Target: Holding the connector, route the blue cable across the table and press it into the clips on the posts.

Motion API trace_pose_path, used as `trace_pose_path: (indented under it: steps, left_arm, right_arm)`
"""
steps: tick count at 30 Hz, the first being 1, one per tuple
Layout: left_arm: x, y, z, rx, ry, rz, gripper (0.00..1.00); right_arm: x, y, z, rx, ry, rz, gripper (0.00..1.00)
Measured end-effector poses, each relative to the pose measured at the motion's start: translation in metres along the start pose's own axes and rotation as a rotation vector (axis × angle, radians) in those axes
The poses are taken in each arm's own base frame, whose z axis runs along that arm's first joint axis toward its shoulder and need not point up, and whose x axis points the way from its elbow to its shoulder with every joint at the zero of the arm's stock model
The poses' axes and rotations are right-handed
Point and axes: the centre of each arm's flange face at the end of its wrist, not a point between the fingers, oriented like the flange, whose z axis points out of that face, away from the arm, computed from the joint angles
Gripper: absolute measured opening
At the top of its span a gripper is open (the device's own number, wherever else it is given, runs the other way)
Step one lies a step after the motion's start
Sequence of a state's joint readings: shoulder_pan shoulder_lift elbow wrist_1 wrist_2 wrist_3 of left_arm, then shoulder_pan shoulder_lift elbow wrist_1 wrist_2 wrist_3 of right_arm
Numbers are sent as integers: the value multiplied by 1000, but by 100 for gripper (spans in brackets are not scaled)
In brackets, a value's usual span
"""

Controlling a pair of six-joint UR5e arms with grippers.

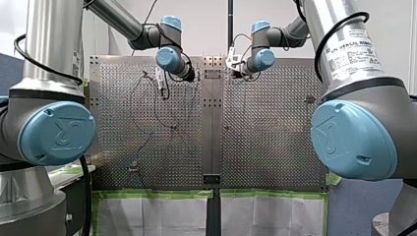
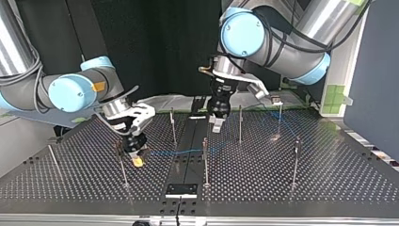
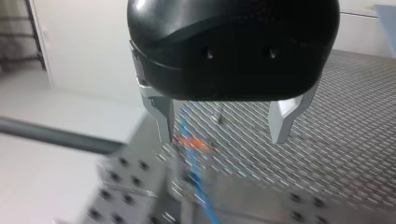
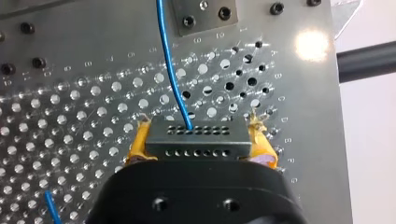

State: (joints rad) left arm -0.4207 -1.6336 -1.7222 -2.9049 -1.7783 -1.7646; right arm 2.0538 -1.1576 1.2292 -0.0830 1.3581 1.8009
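— While my right end effector [image 4: 201, 136] clamps the grey multi-hole connector block [image 4: 196, 148] between yellow pads, where's the thin blue cable [image 4: 169, 70]?
— Running ahead from it over the perforated metal bench [image 4: 70, 116]; my left end effector [image 3: 223, 135] hangs wide, gripping nothing.

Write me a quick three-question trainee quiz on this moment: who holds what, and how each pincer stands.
1. True or false: my right pincer is clamped on the connector.
2. Pick one. With regard to the blue cable, my left pincer is: A) shut on it; B) open, gripping nothing; C) shut, gripping nothing.
3. Short answer: what colour are the pads pressing on the connector's ends?

Key: 1 true. 2 B. 3 yellow.
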Motion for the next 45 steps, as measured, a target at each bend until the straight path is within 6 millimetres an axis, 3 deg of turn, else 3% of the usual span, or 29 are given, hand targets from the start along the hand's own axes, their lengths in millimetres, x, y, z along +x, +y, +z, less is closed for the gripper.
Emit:
trace_pose_path:
  steps: [6,15,22,39,45]
  left_arm:
    - [-18,-24,-4,17,-73,-12,100]
    - [-10,-60,4,15,-65,2,100]
    - [-14,-89,4,31,-69,-3,100]
    - [8,-92,52,-60,0,58,100]
    - [-6,-89,68,-77,-26,49,100]
  right_arm:
    - [-2,4,-2,-24,-9,-6,0]
    - [-1,9,-5,-47,-20,-13,0]
    - [0,10,-6,-54,-21,-16,0]
    - [1,10,-6,-55,-19,-17,0]
    - [1,10,-6,-55,-18,-17,0]
